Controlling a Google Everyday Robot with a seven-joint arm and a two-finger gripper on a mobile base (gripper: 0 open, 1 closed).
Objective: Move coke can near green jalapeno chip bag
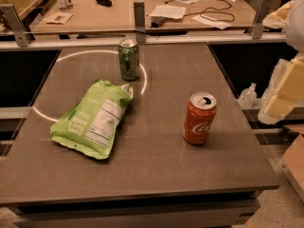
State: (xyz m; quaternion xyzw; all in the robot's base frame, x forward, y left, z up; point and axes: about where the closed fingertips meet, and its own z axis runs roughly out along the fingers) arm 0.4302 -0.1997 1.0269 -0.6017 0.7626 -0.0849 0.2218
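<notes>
The coke can (199, 118) stands upright on the right half of the grey table (156, 165), red-orange with white script and a silver top. The green jalapeno chip bag (93, 118) lies flat on the left half, label up, about a can's height or more away from the coke can. My gripper (283, 93) is at the right edge of the camera view, pale yellow-white, beyond the table's right side and raised above its surface, apart from the coke can. It holds nothing that I can see.
A dark green soda can (128, 59) stands upright at the back of the table, just behind the bag's top. A small clear bottle (247, 96) sits off the right edge. A wooden desk (142, 13) with papers and cables lies behind a rail.
</notes>
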